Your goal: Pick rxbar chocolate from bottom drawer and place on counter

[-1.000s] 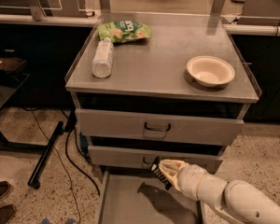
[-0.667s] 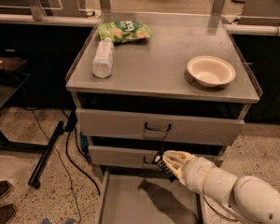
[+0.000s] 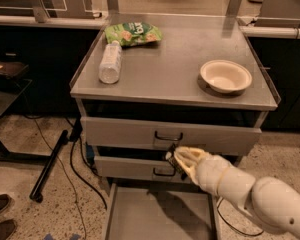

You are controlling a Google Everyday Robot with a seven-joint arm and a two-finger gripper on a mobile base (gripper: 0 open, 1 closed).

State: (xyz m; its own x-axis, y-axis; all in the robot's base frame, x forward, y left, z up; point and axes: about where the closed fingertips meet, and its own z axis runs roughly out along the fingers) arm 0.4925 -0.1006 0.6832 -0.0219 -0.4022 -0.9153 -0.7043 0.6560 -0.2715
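Cream-coloured and rounded, the tool [image 3: 179, 159] hangs in front of the middle drawer [image 3: 125, 166], above the open bottom drawer [image 3: 140, 215]. It is pinched shut on a small dark bar, which I take for the rxbar chocolate [image 3: 170, 157]. The pick looks done; placing on the desk [image 3: 160, 69] remains. The arm [image 3: 250, 194] reaches in from lower right, angled up-left.

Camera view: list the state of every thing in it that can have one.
end effector: shut on the rxbar chocolate, in front of the middle drawer
rxbar chocolate: held above the bottom drawer
bottom drawer: pulled open
middle drawer: shut
top drawer: shut
bottle: lying on its side on the counter
green snack bag: lying flat
bowl: upright, empty
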